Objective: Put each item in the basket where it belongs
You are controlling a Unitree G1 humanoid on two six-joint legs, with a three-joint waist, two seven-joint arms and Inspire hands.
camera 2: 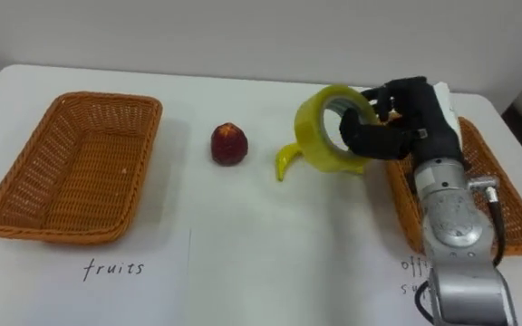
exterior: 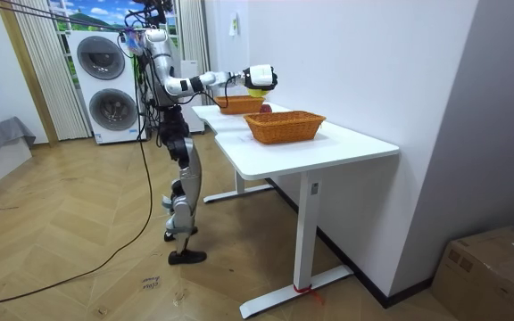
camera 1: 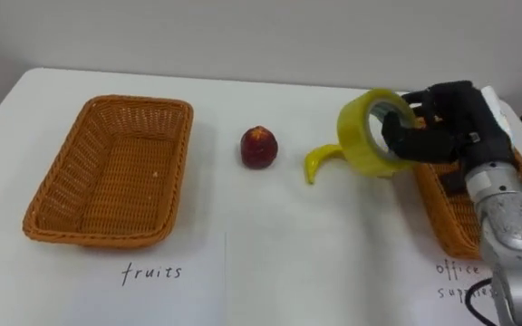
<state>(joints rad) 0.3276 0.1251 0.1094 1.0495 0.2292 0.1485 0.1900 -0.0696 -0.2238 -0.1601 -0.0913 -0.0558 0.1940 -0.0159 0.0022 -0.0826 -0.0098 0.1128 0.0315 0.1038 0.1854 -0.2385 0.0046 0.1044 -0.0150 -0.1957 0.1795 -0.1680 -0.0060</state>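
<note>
The right hand [camera 1: 449, 119] curls its fingers through the yellow tape roll [camera 1: 361, 136], lifted over the table [camera 1: 288, 244] near its right edge, beside the office basket [camera 1: 438, 213], likely for dropping in. The banana [camera 1: 318, 161] and red fruit [camera 1: 259, 147] wait mid-table; the fruits basket [camera 1: 57, 181] sits empty.

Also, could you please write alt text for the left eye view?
The robot's right hand holds a yellow tape roll over a white table, next to the office-supplies basket. A banana, a red fruit and a wicker basket labelled fruits lie to its left.

Right robot hand [camera 1: 447, 122] raised, arm outstretched, fingers curled round tape roll [camera 1: 353, 136].
</note>
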